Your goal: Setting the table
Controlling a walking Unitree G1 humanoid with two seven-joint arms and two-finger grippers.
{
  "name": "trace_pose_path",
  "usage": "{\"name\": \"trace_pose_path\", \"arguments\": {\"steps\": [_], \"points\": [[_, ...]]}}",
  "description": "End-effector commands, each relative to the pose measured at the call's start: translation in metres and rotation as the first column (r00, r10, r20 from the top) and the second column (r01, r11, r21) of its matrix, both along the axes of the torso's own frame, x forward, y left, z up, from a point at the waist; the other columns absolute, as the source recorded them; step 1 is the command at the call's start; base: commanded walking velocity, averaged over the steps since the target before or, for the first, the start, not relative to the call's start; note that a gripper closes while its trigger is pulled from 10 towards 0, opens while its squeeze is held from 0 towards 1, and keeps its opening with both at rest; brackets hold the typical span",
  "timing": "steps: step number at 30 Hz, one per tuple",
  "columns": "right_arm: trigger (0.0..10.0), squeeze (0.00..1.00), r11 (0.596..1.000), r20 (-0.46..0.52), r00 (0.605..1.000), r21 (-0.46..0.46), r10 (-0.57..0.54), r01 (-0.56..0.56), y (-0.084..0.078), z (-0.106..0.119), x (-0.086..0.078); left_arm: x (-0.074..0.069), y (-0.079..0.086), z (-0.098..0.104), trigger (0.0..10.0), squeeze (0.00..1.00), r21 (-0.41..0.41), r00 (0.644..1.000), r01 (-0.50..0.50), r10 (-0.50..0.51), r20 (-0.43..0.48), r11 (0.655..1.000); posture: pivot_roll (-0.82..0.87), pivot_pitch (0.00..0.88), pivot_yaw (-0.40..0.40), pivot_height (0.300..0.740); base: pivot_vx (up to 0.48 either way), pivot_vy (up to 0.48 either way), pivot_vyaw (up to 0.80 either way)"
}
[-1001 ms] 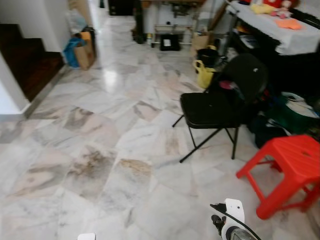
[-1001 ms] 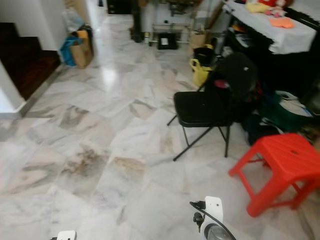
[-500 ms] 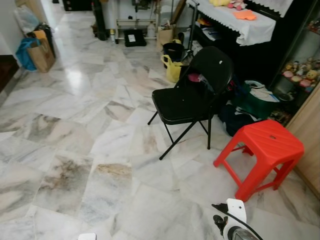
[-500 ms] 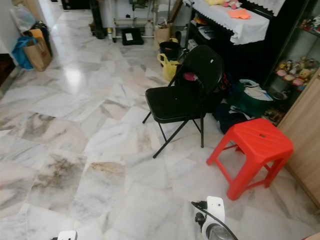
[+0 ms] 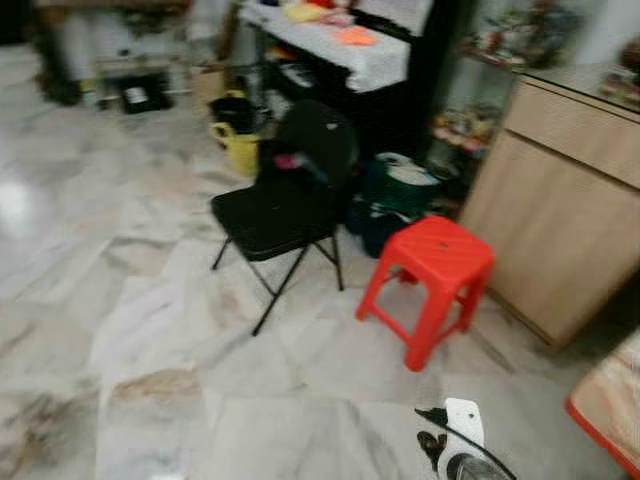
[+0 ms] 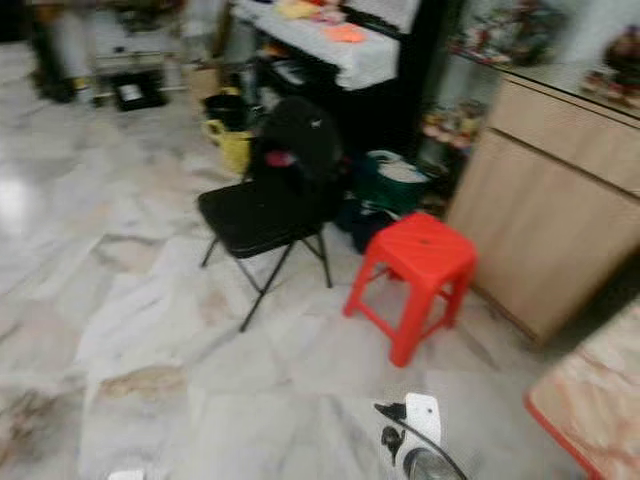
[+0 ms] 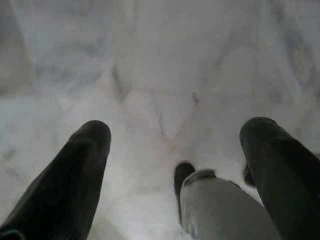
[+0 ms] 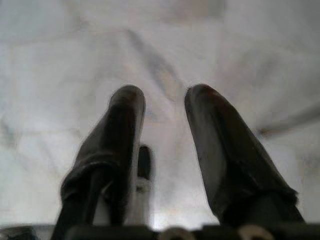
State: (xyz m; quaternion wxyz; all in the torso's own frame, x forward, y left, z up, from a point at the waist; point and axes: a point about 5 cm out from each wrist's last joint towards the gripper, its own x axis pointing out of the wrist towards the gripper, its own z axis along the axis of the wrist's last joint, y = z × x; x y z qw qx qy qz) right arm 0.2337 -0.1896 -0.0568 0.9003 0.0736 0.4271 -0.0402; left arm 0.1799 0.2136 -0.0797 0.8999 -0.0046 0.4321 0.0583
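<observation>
Both arms hang idle at my sides over the marble floor. My left gripper points down at the tiles with its two black fingers spread wide and nothing held; a grey part of my own body shows between them. The right gripper also hangs over the floor, its fingers a small gap apart with bare tile showing between them. The white wrist of the right arm shows at the bottom of the eye views. A corner of a table with a pale patterned top and red rim sits at the lower right.
The eye views are blurred. A black folding chair stands ahead, with a red plastic stool to its right. A wooden cabinet lines the right side. Bags and a yellow bucket sit under a cloth-covered table behind.
The whole view has swung to the right: the stairs and left floor have gone, and the cabinet and a table corner have come in. Both arms stay hanging.
</observation>
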Motion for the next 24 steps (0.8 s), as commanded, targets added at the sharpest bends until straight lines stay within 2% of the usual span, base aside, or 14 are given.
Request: {"name": "trace_pose_path", "arguments": {"steps": [1, 24], "points": [[10.0, 0.00, 1.000, 0.009, 1.000, 0.011, 0.009, -0.010, 0.0065, 0.0015, 0.0035, -0.0144, 0.0058, -0.0058, 10.0, 0.00, 0.013, 0.999, -0.004, 0.005, -0.052, 1.000, 0.05, 0.051, -0.030, 0.740, 0.000, 0.000, -0.80], [10.0, 0.00, 1.000, 0.008, 1.000, 0.006, 0.010, -0.010, 0.0073, 0.0016, 0.0040, -0.0144, 0.0056, -0.0058, 10.0, 0.00, 0.011, 0.999, 0.010, -0.009, -0.052, 1.000, 0.05, 0.058, -0.027, 0.740, 0.000, 0.000, -0.80]]}}
